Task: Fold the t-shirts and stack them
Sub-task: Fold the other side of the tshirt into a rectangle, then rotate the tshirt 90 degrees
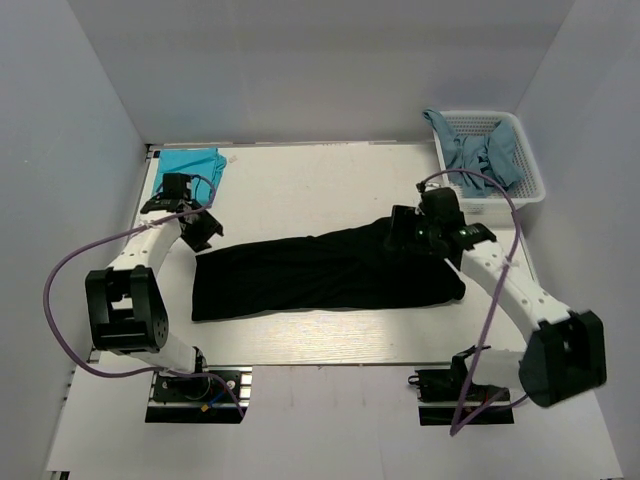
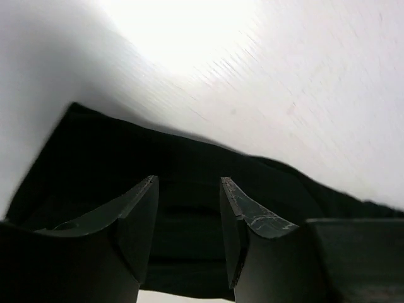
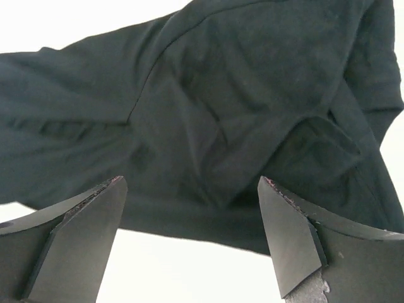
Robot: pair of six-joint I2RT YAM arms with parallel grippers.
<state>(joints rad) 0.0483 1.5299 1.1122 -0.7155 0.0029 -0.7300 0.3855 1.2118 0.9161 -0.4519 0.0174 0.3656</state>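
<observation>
Left gripper point(image 2: 188, 189) part-open and holding nothing, over the left end of the black t-shirt point(image 1: 320, 270). Right gripper point(image 3: 189, 186) spread wide and also holding nothing, over the shirt's right end. The shirt lies as a long band across the desk point(image 1: 300, 190). A teal t-shirt point(image 1: 190, 162) sits at the far-left corner. Far right, a white mesh basket point(image 1: 530, 180) holds greyish-blue t-shirts point(image 1: 480, 150) — one drapes over its rim.

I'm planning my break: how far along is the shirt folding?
Done: one teal shirt looks folded at the far-left corner. In hand: the black t-shirt lies mid-table as a long band; left claw and right claw hover open over its ends. Left: finishing that fold, stacking, and the greyish-blue shirts in the basket.
</observation>
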